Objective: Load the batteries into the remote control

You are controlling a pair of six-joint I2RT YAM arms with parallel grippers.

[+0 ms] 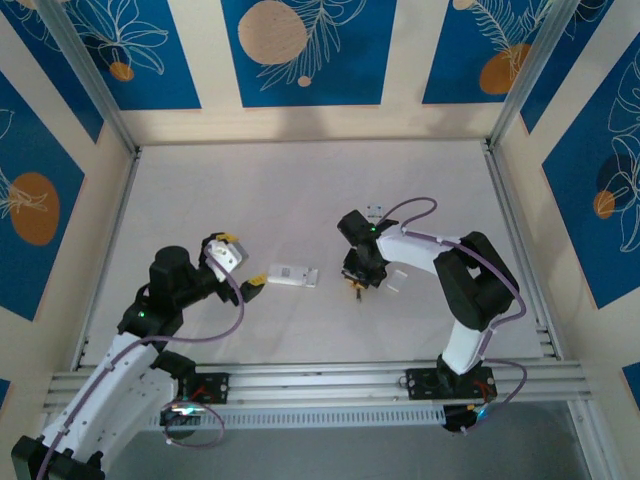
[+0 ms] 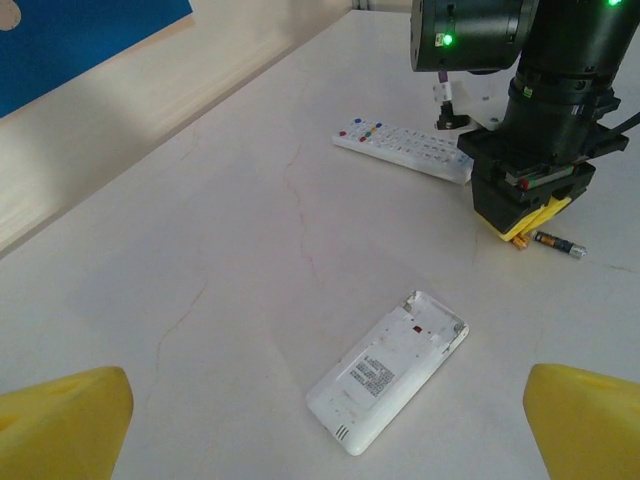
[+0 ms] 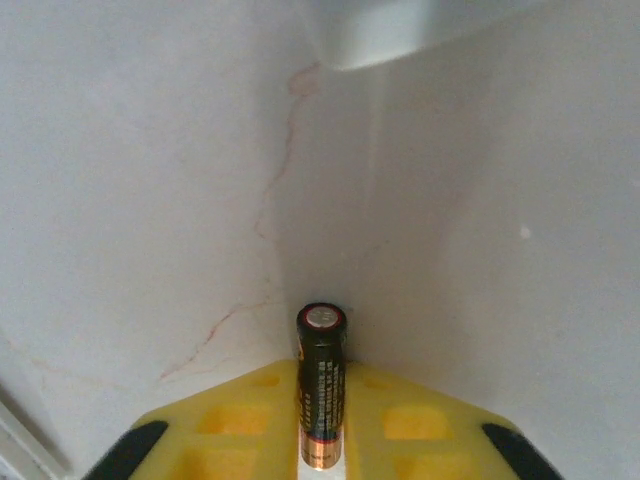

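Squarely within right claw (image 3: 320, 415), battery (image 3: 321, 380)

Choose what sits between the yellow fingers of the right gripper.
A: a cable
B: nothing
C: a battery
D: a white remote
C: the right wrist view shows a dark battery with a copper end clamped between the yellow fingers of the right gripper.
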